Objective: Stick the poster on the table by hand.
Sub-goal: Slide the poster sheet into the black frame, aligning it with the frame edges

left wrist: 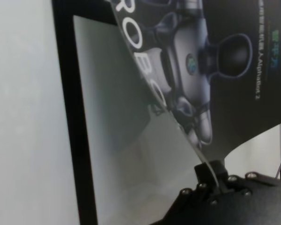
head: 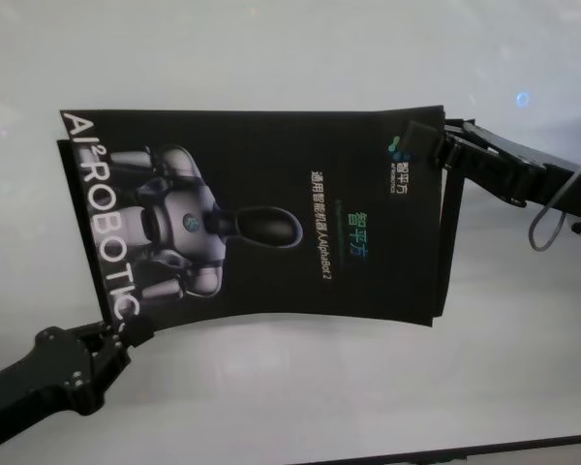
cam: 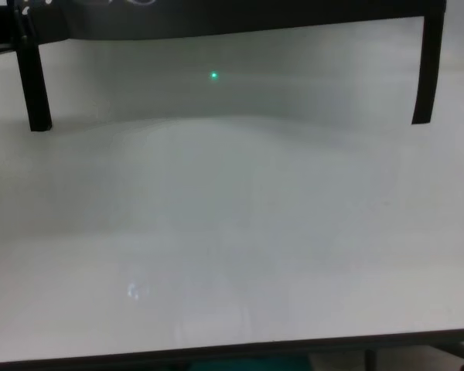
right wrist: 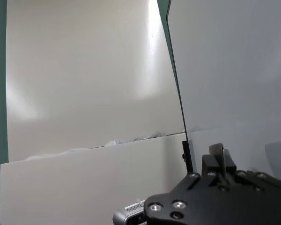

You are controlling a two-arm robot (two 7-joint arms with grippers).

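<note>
Both grippers pinch poster (head: 271,213) edges above table (head: 300,387).

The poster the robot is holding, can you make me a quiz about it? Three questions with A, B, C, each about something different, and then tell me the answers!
1. Where does the left gripper hold the poster?
A. at its near corner by the big lettering
B. in its middle
C. at its far edge

2. What colour is the poster's background?
A. white
B. black
C. red

3. How is the poster lying?
A. flat on the table
B. rolled into a tube
C. lifted and curved, held by both grippers

Answers: 1 A, the head view shows the fingers pinching that corner. 2 B, black around the grey robot. 3 C, the right gripper holds the opposite corner and the sheet bows between.
</note>
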